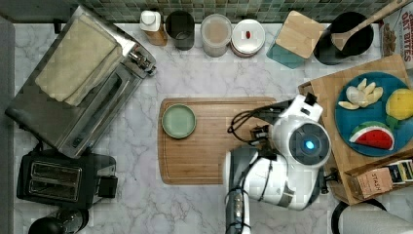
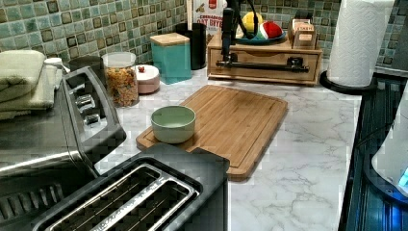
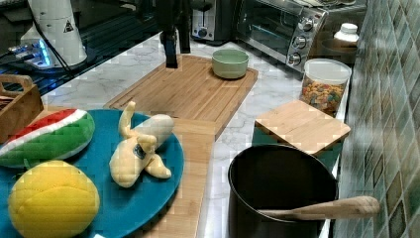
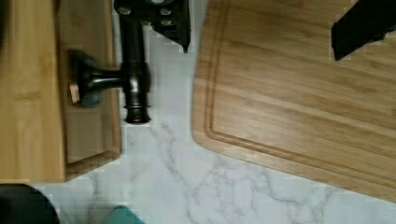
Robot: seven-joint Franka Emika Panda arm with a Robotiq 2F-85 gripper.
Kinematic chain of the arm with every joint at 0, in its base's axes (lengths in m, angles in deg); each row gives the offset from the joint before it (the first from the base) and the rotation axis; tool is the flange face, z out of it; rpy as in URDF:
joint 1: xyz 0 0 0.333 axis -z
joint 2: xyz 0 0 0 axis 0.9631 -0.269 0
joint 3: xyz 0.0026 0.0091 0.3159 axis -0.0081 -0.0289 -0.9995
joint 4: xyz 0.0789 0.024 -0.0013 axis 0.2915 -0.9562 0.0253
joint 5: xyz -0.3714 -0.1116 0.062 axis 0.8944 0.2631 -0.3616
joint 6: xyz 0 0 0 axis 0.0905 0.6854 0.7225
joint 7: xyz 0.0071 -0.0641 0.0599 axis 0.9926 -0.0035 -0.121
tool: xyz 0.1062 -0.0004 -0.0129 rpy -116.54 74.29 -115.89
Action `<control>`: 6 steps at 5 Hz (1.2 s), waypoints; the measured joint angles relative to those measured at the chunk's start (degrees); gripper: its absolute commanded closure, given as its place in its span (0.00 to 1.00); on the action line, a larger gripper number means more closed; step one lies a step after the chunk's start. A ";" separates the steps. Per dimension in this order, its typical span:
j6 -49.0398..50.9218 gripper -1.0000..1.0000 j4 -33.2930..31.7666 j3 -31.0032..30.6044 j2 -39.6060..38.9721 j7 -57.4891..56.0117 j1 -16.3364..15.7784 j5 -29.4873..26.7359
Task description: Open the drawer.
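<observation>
Counter (image 2: 308,144): white marble, tiled wall behind.

The drawer (image 2: 269,57) is found at the far end of the counter in the left view, set in a low wooden stand (image 2: 263,47) just beyond the bamboo cutting board (image 2: 235,120). Its front is seen flush with the stand, i.e. not pulled out. The black bar handle (image 2: 262,65) runs across the front, held on short posts.

The pincer (image 2: 228,48) is lowered at the left view's left end of the handle. In the wrist view the pincer (image 4: 261,42) is recorded as released, the jaws spread wide: one finger (image 4: 161,21) lies just beside the bar (image 4: 134,70), the other (image 4: 362,28) is over the cutting board. Nothing is grasped. Contact between the near finger and the bar cannot be judged.

On top of the stand, a teal plate (image 1: 350,122) is noted carrying a toy watermelon slice (image 1: 374,136), a toy lemon (image 1: 400,103) and a toy peeled banana (image 1: 360,93).

A pale green bowl (image 2: 173,123) is placed on the cutting board, at the end well apart from the drawer.

A toaster oven (image 1: 73,97) and a black toaster (image 1: 53,180) are located at the top view's left. A paper towel roll (image 2: 361,41) is stood to the left view's right of the stand.
</observation>
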 measured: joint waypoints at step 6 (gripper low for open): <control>-13.48 0.00 -4.81 5.36 -4.37 -9.29 4.53 5.14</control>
